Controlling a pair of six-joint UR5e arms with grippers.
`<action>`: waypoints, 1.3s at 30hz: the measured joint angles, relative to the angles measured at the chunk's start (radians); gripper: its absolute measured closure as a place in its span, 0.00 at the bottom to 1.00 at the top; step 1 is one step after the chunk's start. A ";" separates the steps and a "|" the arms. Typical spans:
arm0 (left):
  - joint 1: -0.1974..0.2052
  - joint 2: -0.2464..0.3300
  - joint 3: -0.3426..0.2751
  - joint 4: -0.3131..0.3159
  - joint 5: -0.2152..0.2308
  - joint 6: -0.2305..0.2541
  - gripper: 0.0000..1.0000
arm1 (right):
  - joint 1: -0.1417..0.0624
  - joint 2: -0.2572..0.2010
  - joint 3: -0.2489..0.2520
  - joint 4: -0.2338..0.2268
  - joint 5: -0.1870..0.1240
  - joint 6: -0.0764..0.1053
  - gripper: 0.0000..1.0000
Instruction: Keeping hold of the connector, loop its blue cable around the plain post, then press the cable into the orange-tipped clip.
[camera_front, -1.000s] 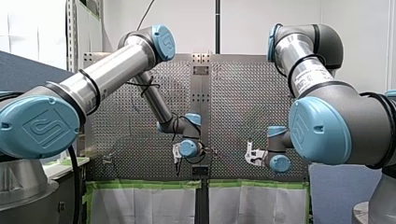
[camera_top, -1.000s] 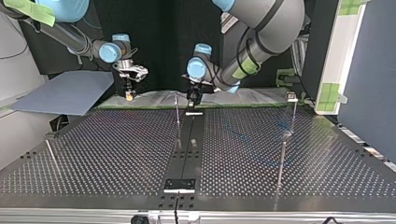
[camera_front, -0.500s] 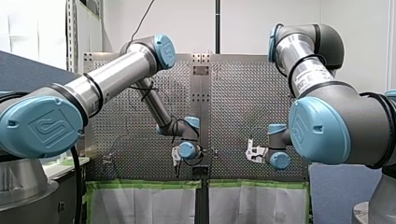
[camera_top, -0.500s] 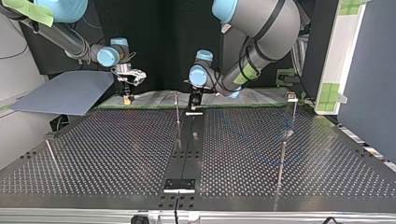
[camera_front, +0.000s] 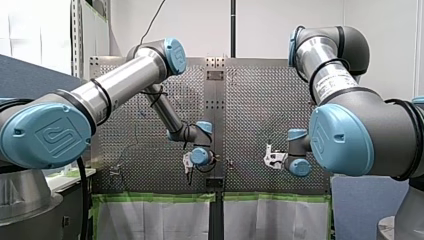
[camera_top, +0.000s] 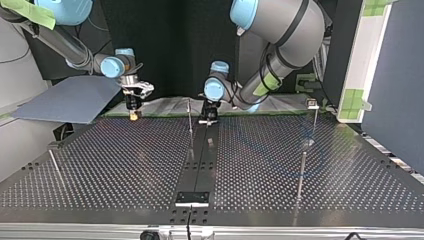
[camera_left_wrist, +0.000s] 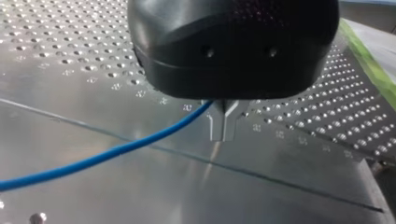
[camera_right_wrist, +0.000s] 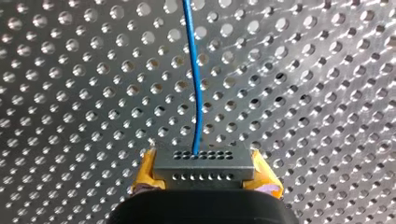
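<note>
Connector (camera_right_wrist: 204, 164) sits clamped between right claw's (camera_right_wrist: 204, 173) yellow pads (camera_right_wrist: 145, 175); blue cable (camera_right_wrist: 198, 93) runs ahead.

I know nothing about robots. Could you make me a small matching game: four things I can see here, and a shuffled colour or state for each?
Things:
1. connector
2. blue cable
3. left gripper
4. table

Descriptions:
A. silver, full of round holes
B. black body, metal fingers together
C. clamped between yellow pads
D. runs out of the connector

Pairs: 1-C, 2-D, 3-B, 4-A
</note>
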 joint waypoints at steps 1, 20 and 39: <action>0.001 0.000 0.002 -0.001 0.000 0.000 1.00 | -0.001 0.000 -0.003 -0.001 -0.004 0.000 1.00; 0.016 -0.001 0.033 -0.018 -0.008 -0.011 1.00 | -0.011 0.009 -0.052 0.034 -0.025 0.019 1.00; 0.026 -0.001 0.044 -0.026 -0.008 -0.013 1.00 | -0.020 0.044 -0.139 0.113 -0.028 0.018 1.00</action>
